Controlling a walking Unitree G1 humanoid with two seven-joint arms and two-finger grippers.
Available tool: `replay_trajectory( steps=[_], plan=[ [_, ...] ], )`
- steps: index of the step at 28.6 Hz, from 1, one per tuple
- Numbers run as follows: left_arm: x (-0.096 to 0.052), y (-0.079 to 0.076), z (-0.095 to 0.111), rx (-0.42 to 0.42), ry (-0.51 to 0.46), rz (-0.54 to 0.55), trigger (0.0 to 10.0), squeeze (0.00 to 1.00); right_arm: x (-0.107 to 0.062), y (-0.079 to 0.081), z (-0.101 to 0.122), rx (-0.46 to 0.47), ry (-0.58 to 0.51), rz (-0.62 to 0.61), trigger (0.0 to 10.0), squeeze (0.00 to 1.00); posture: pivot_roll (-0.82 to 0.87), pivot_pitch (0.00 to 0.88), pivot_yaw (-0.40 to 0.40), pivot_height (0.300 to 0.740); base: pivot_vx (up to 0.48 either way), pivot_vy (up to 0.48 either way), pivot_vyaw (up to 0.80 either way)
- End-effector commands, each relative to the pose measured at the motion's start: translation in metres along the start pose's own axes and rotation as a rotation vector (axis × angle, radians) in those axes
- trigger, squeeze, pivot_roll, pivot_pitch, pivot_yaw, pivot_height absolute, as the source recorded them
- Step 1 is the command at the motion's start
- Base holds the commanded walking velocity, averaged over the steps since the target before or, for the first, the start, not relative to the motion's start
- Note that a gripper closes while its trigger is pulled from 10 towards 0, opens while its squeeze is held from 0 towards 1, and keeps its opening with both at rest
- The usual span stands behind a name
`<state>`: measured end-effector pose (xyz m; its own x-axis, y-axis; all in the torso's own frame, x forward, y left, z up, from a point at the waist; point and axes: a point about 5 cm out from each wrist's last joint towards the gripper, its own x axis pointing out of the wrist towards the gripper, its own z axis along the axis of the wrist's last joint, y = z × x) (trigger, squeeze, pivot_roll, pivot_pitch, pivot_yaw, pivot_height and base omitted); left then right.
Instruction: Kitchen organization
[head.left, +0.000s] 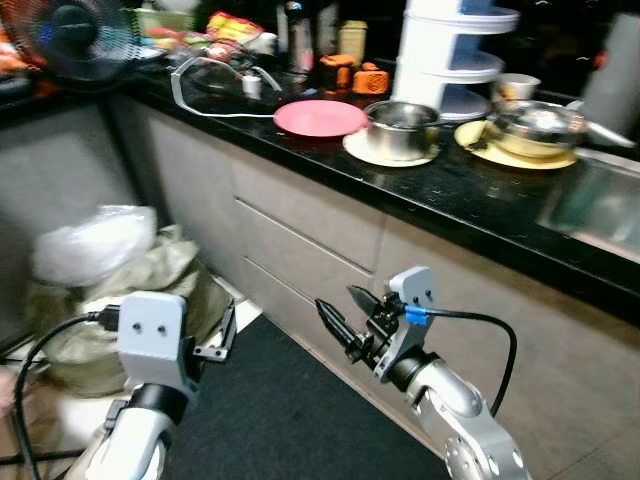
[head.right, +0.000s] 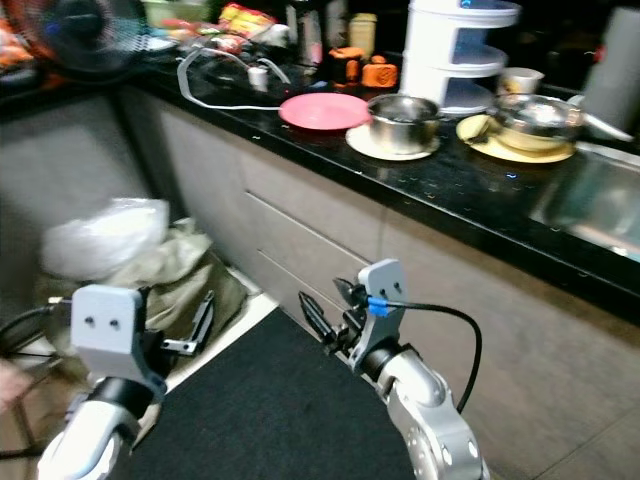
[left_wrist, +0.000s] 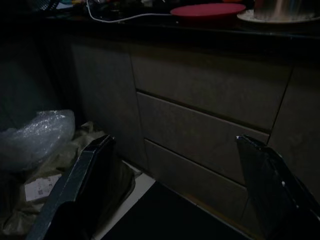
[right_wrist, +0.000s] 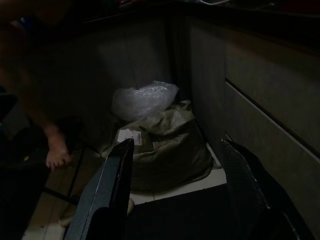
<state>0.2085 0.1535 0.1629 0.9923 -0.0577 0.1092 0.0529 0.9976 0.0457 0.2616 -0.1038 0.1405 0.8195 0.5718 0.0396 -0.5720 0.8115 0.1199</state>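
Down below the long black stone countertop (head.left: 440, 190), both arms hang low in front of the grey drawer fronts (head.left: 300, 240). Left gripper (head.left: 222, 338) sits over the floor, fingers spread wide apart, nothing between them. Right gripper (head.left: 345, 320) points toward the cabinet corner, above the dark floor mat (head.left: 280, 410), its fingers parted too and empty. Up on the counter: a round pink plate (head.left: 320, 117) lies flat, just beside it a steel pot (head.left: 400, 128) on a pale round plate, then a steel bowl (head.left: 535, 125) on a yellow plate. On the floor by the cabinet corner, an olive-green sack (right_wrist: 165, 145) slumps with a clear plastic bag (right_wrist: 142, 99) on top. A person's bare foot (right_wrist: 56, 156) stands near it.
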Motion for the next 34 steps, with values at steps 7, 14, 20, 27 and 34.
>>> replay_trajectory(
  steps=[7,14,20,27,34],
  plan=[
    [-0.001,0.000,-0.003,0.006,0.013,-0.009,10.0,0.00,-0.001,0.006,0.000,0.012,-0.008,0.053,10.0,0.00,0.09,0.000,-0.040,0.740,0.291,0.000,0.00],
    [0.001,-0.001,-0.002,0.001,0.011,-0.022,10.0,0.00,-0.002,0.006,0.000,0.007,-0.011,0.048,10.0,0.00,0.07,0.000,-0.028,0.740,0.342,0.000,0.00],
    [0.001,-0.001,-0.002,0.000,0.011,-0.024,10.0,0.00,-0.001,0.007,0.000,0.004,-0.011,0.061,10.0,0.00,0.08,0.000,-0.032,0.740,0.340,0.000,0.00],
    [0.001,-0.001,-0.001,0.004,0.010,-0.019,10.0,0.00,0.000,0.009,0.001,0.001,-0.011,0.089,10.0,0.00,0.09,0.000,-0.039,0.740,0.341,0.000,0.00],
    [0.001,-0.001,-0.001,0.004,0.011,-0.024,10.0,0.00,0.000,0.015,0.004,-0.020,-0.032,0.138,10.0,0.00,0.09,0.000,-0.037,0.740,0.340,0.000,0.21]
  ],
)
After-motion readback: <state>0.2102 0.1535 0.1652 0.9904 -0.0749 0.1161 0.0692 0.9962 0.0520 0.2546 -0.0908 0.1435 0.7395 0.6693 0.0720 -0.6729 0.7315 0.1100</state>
